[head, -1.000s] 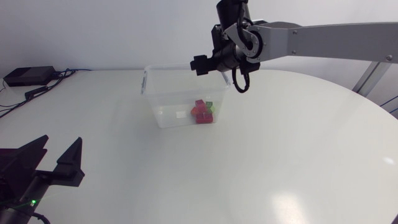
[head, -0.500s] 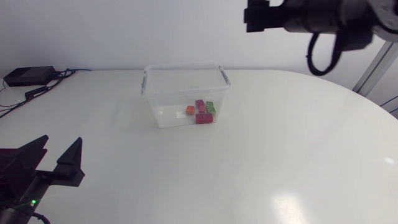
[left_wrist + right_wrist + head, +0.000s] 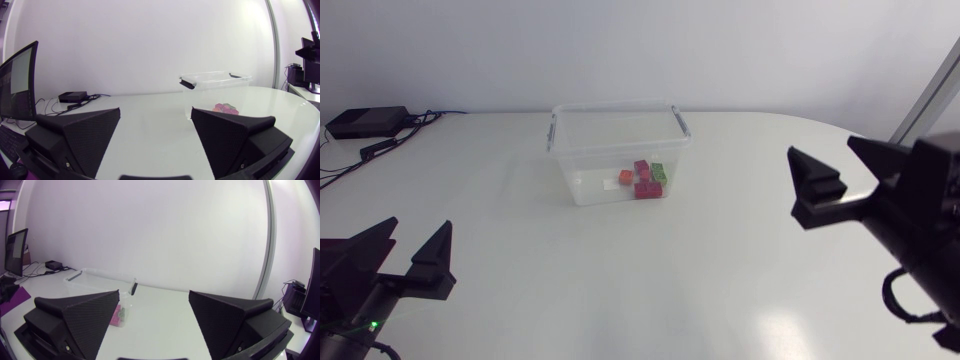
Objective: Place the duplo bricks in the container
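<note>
1. The left pincer sits at about 8 o'clock on the table in the head view. Its two black wedge fingers are spread wide and hold nothing, and the left wrist view shows the same wide gap.
2. The right pincer is at about 3 o'clock. Its fingers are also far apart with nothing between them, as its own wrist view confirms.
3. The container is a clear, lidless plastic box at about 12 o'clock on the table, well apart from both pincers. It lies ahead of the left pincer at roughly 1 o'clock and ahead of the right pincer at roughly 11 o'clock.
4. The duplo bricks lie clustered on the container's floor, toward its 4 o'clock corner: a red brick, a green brick, an orange brick and a dark pink brick.
5. A small white patch sits just beside the orange brick at its 8 o'clock. Any print on it is too small to read.
</note>
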You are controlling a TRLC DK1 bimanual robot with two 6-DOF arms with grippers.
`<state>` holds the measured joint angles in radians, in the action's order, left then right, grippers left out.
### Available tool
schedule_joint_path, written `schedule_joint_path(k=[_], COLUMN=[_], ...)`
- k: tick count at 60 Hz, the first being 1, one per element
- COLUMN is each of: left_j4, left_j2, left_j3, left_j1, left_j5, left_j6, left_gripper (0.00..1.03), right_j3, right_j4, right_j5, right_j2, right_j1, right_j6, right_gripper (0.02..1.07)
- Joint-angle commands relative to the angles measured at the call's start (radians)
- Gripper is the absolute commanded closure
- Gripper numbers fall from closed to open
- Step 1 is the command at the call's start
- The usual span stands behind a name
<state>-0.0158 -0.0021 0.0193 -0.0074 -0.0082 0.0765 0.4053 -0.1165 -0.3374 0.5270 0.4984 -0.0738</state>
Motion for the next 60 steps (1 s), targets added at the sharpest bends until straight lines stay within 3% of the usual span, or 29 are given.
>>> schedule_joint_path(k=[1,8,17,60], left_j4=[0.01,0.011,0.01,0.015], left_j2=[-0.009,-0.009,-0.009,-0.001], left_j3=[-0.018,-0.018,-0.018,-0.019], left_j1=[0.003,0.003,0.003,0.006], left_j5=[-0.006,-0.006,-0.006,0.004], left_j6=[0.011,0.011,0.011,-0.051], left_gripper=[0.04,0.04,0.04,0.04], right_j3=[-0.143,-0.272,-0.355,-0.393], right_j4=[-0.032,-0.02,0.101,0.113], right_j5=[0.009,0.066,0.138,0.282], right_j2=[-0.125,-0.311,-0.535,-0.53], right_j1=[0.011,0.012,0.003,-0.356], right_j6=[-0.06,-0.095,-0.126,0.016], right_gripper=[0.07,0.07,0.07,0.07])
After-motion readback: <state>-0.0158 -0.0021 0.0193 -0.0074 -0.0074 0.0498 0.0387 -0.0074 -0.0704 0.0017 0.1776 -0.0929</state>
